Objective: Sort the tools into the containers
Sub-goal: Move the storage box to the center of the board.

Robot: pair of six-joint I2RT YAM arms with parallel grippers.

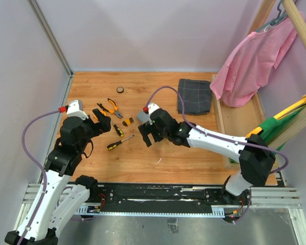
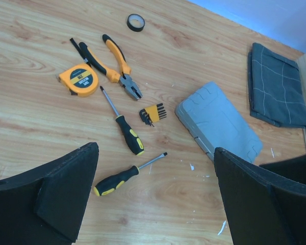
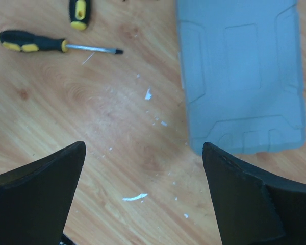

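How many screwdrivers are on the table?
2. The first screwdriver lies between the tape measure and the hex keys; the second screwdriver lies beside its handle, tip toward the grey case. None looks hidden.

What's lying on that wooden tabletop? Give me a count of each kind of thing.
Screwdrivers: 2
Pliers: 1
Tape measure: 1
Hex key set: 1
Black tape roll: 1
Grey case: 1
Folded cloth: 1
Total: 8

Robotics lab test cell: plain lilac walls (image 1: 143, 30) enclose a wooden table (image 1: 143, 163) with a metal mounting rail (image 1: 158, 208) in front.
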